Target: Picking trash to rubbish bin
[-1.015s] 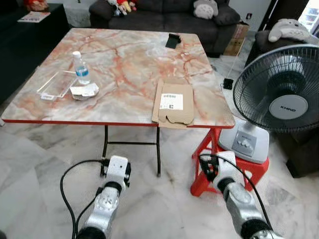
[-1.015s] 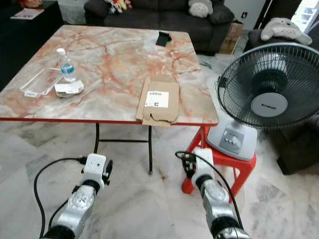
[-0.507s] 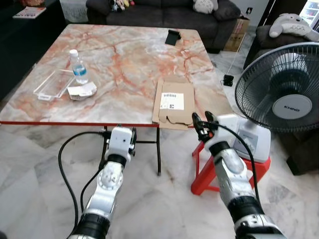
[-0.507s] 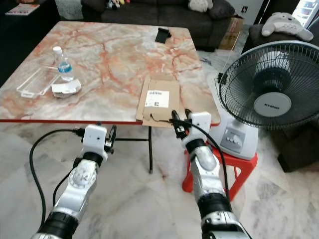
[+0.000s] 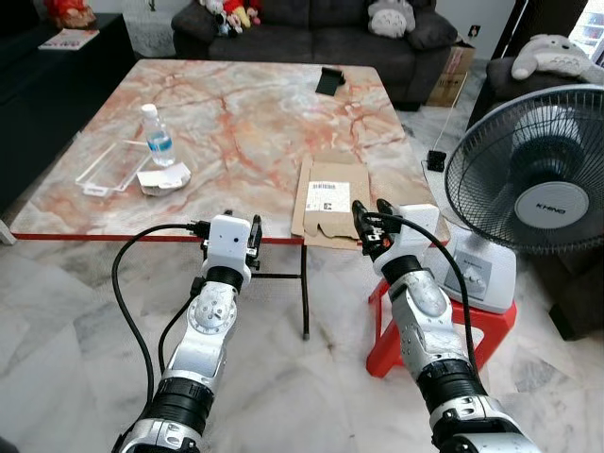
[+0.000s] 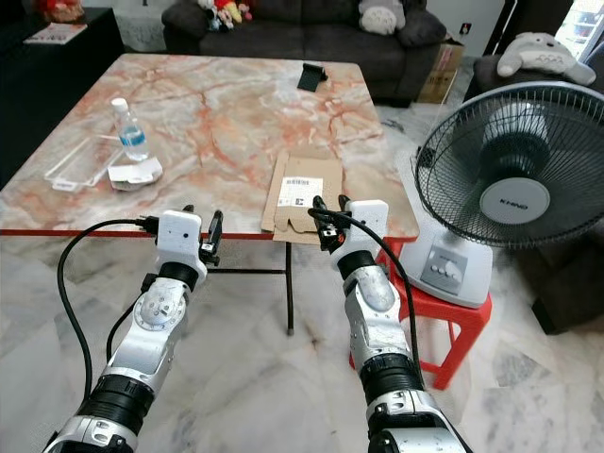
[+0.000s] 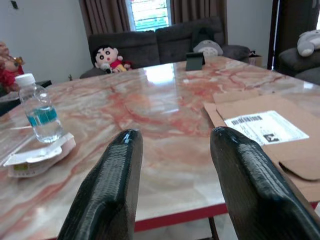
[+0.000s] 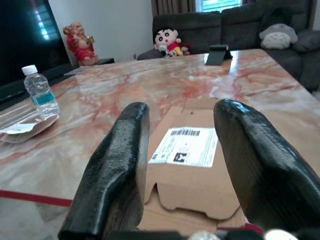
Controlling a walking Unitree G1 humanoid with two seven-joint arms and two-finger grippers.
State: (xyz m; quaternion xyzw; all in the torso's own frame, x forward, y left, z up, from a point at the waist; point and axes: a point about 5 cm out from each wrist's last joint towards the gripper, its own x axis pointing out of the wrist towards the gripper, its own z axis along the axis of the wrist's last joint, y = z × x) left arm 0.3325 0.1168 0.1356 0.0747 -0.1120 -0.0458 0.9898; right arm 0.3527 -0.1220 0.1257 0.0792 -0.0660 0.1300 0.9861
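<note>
1. Reaching for the flat cardboard [image 5: 330,195] with the right gripper [image 5: 370,214], black fingers apart, nothing between them yet.
2. Hovering just off the near edge of the table [image 5: 255,104], at about 4 o'clock from the cardboard's middle.
3. Lying flat near the table's front right corner, with a white label [image 5: 327,195] on top and one small flap poking past the red edge.
4. Seen from the right wrist: cardboard [image 8: 192,160] straight ahead between the two fingers, so lined up well already.
5. Best to slide one finger under the poking flap and one finger on top, then squeeze. Hard to pinch flat card from above, so better to go in from the edge.
6. Going in slow and level, or else bumping the table edge or pushing the cardboard away.
7. Waiting at the table's near edge: the left gripper [image 5: 242,234], fingers apart too, holding nothing, at about 8 o'clock from the cardboard.
8. More trash far off at 9 o'clock from the cardboard: a water bottle [image 5: 158,136], a crumpled wrapper [image 5: 162,177] just beside it, and a clear plastic tray [image 5: 111,167].
9. Watching out for the fan [image 5: 543,170] close on the right when lifting and turning.
</note>
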